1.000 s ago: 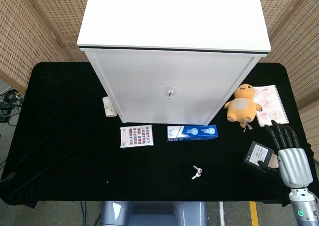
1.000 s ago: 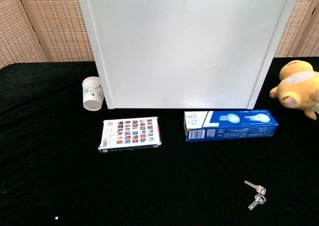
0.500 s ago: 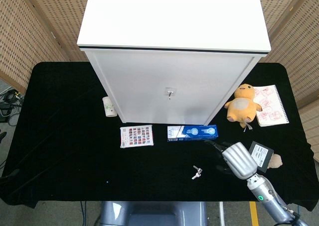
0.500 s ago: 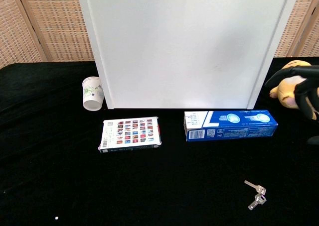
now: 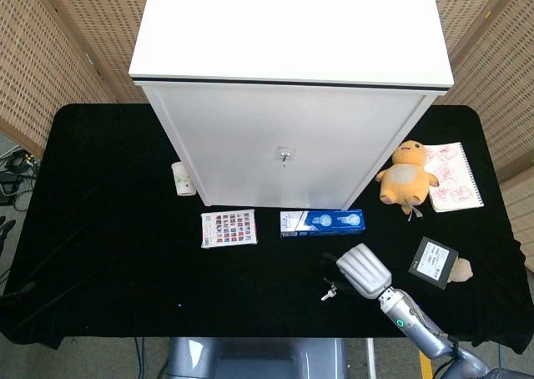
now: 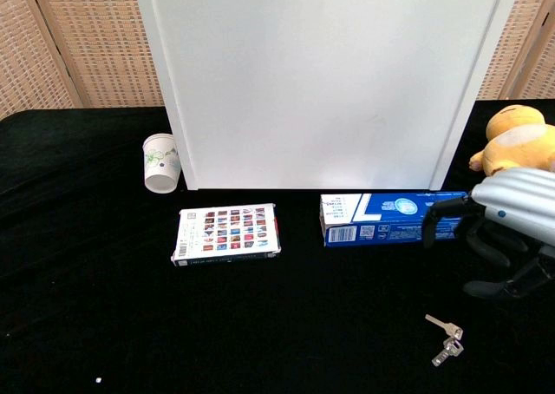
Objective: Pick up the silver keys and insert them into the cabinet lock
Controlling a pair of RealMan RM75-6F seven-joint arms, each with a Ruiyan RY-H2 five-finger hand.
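The silver keys point(image 5: 329, 293) point(image 6: 447, 339) lie on the black table near its front edge. My right hand point(image 5: 362, 270) point(image 6: 512, 227) hovers just right of and above them, fingers apart and curved downward, holding nothing. In the head view the hand covers part of the keys. The white cabinet point(image 5: 288, 137) stands at the back, its lock point(image 5: 285, 155) in the middle of the door with a key in it. The chest view cuts the lock off. My left hand's fingertips appear only at the left edge of the head view.
A blue toothpaste box point(image 5: 322, 222) point(image 6: 399, 218) lies between keys and cabinet. Left of it sit a patterned card box point(image 5: 228, 228) and a small cup point(image 5: 183, 179). A yellow plush toy point(image 5: 406, 175), a notebook point(image 5: 452, 176) and a black device point(image 5: 434, 262) are at the right.
My right hand has swept left from the table's right edge, past the black device, to just beside the keys. The keys have not moved.
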